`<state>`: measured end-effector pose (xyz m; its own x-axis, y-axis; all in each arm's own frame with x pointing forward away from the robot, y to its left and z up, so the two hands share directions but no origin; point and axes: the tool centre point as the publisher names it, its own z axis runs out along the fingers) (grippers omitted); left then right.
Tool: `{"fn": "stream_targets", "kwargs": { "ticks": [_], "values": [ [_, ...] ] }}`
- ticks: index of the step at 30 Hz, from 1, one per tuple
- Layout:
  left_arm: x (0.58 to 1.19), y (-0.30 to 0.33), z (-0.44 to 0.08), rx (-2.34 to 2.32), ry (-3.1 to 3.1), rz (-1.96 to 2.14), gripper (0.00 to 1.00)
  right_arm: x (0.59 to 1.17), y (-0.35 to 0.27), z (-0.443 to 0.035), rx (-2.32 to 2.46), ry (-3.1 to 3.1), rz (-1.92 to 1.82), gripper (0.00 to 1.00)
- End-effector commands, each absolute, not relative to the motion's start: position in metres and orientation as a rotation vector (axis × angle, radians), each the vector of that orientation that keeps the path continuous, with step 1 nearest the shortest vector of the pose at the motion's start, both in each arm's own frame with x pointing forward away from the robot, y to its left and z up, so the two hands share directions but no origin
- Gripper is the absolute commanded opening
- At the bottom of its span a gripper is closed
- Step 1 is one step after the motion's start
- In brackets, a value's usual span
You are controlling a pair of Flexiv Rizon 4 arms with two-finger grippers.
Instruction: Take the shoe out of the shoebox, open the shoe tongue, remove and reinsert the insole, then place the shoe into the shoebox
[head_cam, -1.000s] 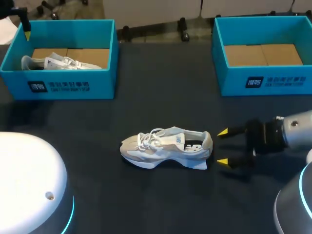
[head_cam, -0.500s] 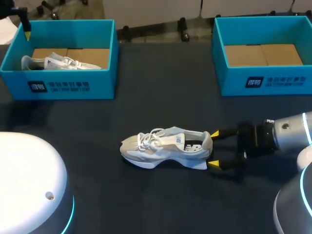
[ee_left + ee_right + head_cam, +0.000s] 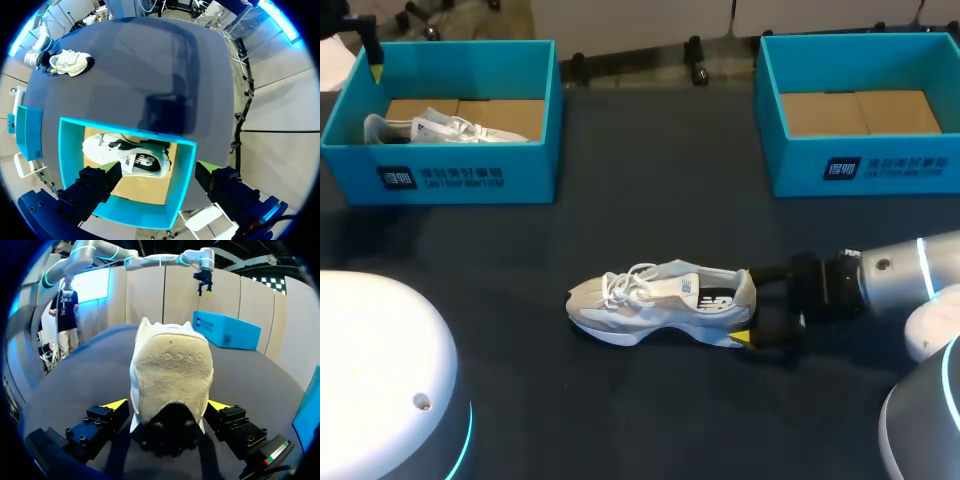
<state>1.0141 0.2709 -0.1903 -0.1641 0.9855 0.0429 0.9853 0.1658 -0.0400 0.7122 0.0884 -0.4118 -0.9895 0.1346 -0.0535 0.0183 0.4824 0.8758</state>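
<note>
Left box (image 3: 470, 178): a second shoe (image 3: 445, 128) lies inside on its side. The left pincer (image 3: 157, 169) hangs above that box with jaws wide apart, nothing held, well away from the work. Mid-table (image 3: 650, 210): the shoe (image 3: 660, 298) is already out, upright on its sole, toe to the left, heel to the right, laces tied, tongue not yet opened. The right pincer (image 3: 168, 404) is set at the heel with one yellow tip on each side of it, jaws apart. The tips sit just beside the heel, and contact on both sides can't be confirmed, so it's not counted as clamped. The right box (image 3: 860, 170) is empty and well apart from the shoe. The step in hand is judged to be gripping the heel so the shoe is pinned for the tongue and insole work. The jaws should be closed evenly and low on the stiff heel cup near the sole, not up on the soft collar, which would likely fold and block the insole's way out. Centring should be kept so the shoe isn't yawed or pushed leftward as the tips meet it. Force should be just enough to stop it sliding.
</note>
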Motion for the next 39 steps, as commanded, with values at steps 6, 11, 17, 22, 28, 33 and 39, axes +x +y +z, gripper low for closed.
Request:
{"fn": "stream_targets", "kwargs": {
  "ticks": [6, 11, 17, 22, 28, 33, 39],
  "values": [
    [1.012, 0.271, -0.19, -1.992, -2.355, -0.002, 1.0, 0.721, 0.102, -0.422, 0.123, 2.608, 1.56, 1.0],
    [1.012, 0.271, -0.19, -1.992, -2.355, -0.002, 1.0, 0.722, 0.108, -0.427, 0.12, 2.612, 1.578, 1.0],
    [1.012, 0.271, -0.19, -1.992, -2.355, -0.002, 1.0, 0.727, 0.112, -0.424, 0.099, 2.619, 1.572, 0.0],
    [1.012, 0.271, -0.19, -1.992, -2.355, -0.002, 1.0, 0.732, 0.113, -0.419, 0.079, 2.628, 1.56, 0.0],
    [1.012, 0.271, -0.19, -1.992, -2.355, -0.002, 1.0, 0.739, 0.114, -0.418, 0.052, 2.649, 1.545, 0.0],
    [1.012, 0.271, -0.19, -1.992, -2.355, -0.002, 1.0, 0.744, 0.11, -0.418, 0.039, 2.664, 1.524, 0.0],
    [1.012, 0.271, -0.19, -1.992, -2.355, -0.002, 1.0, 0.745, 0.109, -0.418, 0.025, 2.666, 1.531, 0.0]
  ]
}}
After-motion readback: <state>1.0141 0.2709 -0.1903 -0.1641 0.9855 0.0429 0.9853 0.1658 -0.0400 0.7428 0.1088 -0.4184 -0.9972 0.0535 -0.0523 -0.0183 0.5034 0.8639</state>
